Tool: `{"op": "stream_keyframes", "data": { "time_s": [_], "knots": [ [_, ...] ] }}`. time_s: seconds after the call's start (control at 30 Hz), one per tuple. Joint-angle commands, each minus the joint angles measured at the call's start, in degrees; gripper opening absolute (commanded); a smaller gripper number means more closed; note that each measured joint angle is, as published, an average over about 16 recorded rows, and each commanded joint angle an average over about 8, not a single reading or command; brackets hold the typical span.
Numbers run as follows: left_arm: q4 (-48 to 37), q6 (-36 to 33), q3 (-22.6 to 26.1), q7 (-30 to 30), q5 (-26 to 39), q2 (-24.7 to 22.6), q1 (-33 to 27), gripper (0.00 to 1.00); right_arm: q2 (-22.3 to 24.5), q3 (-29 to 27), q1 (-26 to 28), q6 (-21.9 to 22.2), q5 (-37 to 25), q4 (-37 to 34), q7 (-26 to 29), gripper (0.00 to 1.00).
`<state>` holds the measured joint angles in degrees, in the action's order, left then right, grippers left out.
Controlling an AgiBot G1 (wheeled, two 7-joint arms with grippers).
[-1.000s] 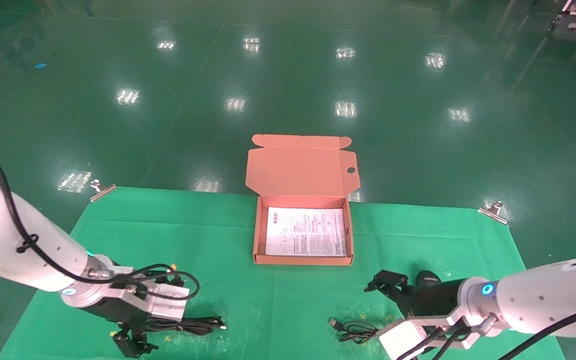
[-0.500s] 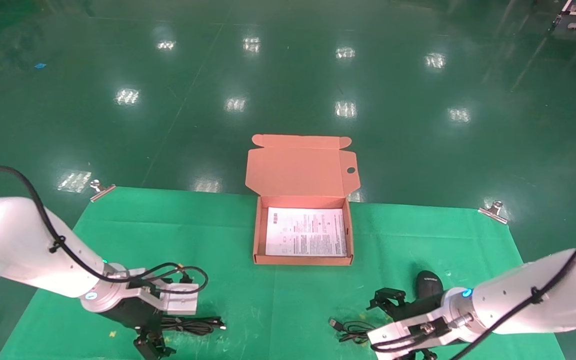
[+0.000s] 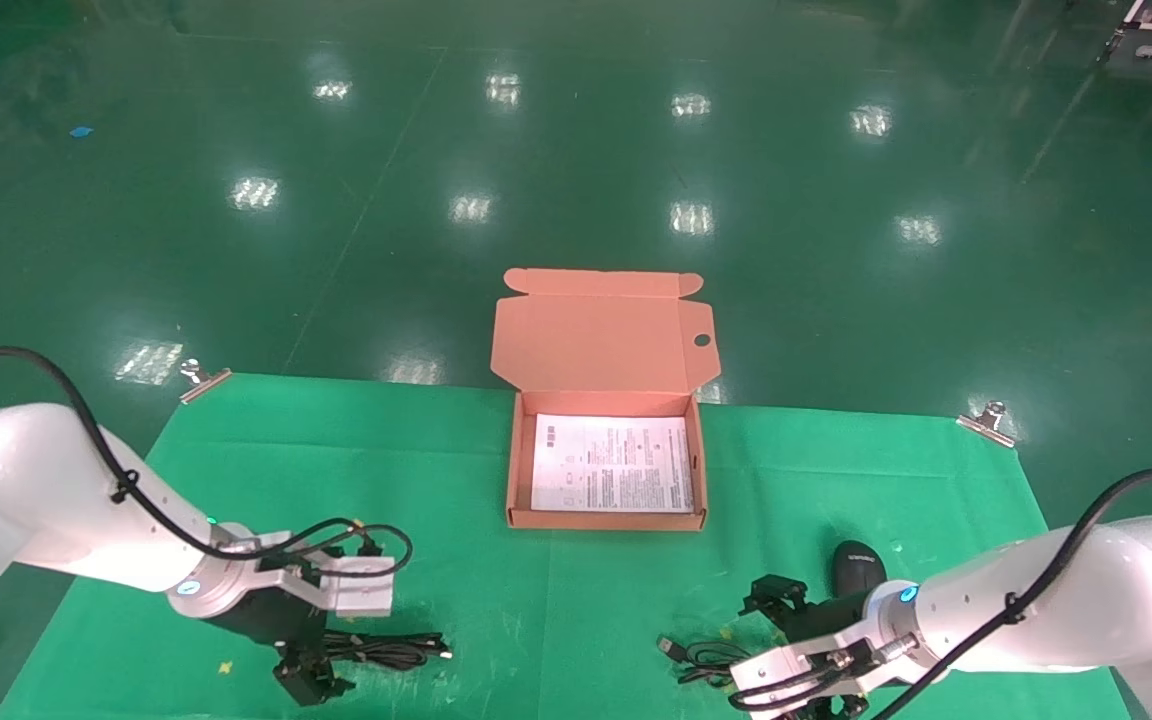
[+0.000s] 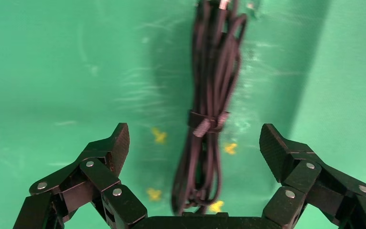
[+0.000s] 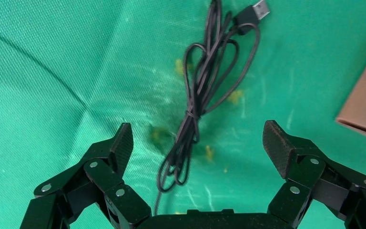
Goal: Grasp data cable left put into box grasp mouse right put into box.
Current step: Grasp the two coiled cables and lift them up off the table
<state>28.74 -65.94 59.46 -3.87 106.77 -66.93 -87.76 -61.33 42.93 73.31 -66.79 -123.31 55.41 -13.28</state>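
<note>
Well short of the box [image 3: 606,515], on its left side and near the surface's [image 3: 436,450] front edge, my left claw [image 4: 194,143] hangs spread wide over the data cable [image 4: 208,100], which lies flat on the green cloth as a long narrow bundle cinched by a small tie [image 4: 205,123] partway along. The bundle runs straight out between my two fingertips [image 4: 118,140], a little nearer one than the other, so I judge that the best grip is right at that tie, where the loops are bound and cannot splay. I should come straight down until the tips nearly touch the cloth, then close across the bundle, not along it. The risk, as I see it, is pinching only a strand or two and dragging the rest. My right claw [image 5: 198,148] also stands open, above the mouse's loose cord [image 5: 205,95] with its USB plug [image 5: 260,7], in front of the box on its right side; the mouse [image 3: 857,566] itself sits just beyond that claw, to its right. The box lies open, lid back, nothing but its white printed sheet [image 3: 613,464] inside.
</note>
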Motion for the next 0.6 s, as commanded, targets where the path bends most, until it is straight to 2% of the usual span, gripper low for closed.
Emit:
{"op": "stream_keyframes", "data": {
  "time_s": [0.03,0.17,0.2,0.23,0.27,0.6],
  "knots": [
    [-0.8,0.7,-0.2,0.7,-0.1,-0.2,-0.1,0.74,-0.5,0.2,-0.2,1.1,-1.0,-0.7,0.4,0.53],
    [-2.2,1.6,-0.4,1.0,-0.3,-0.2,-0.1,0.24,-0.9,0.2,-0.4,2.4,-1.8,-1.7,1.1,0.05],
    [-2.5,1.7,-0.5,1.0,-0.4,-0.2,-0.1,0.12,-1.0,0.1,-0.4,2.6,-1.8,-1.8,1.2,0.00],
    [-2.8,1.9,-0.6,1.0,-0.4,-0.1,-0.1,0.03,-1.0,0.1,-0.4,2.7,-1.8,-1.9,1.2,0.00],
    [-3.0,2.0,-0.6,1.0,-0.5,-0.1,-0.1,0.00,-1.0,0.1,-0.4,2.8,-1.9,-2.0,1.2,0.00],
    [-2.8,1.9,-0.6,1.0,-0.5,-0.1,-0.1,0.00,-1.0,0.0,-0.4,2.7,-1.7,-1.9,1.3,0.00]
  ]
}}
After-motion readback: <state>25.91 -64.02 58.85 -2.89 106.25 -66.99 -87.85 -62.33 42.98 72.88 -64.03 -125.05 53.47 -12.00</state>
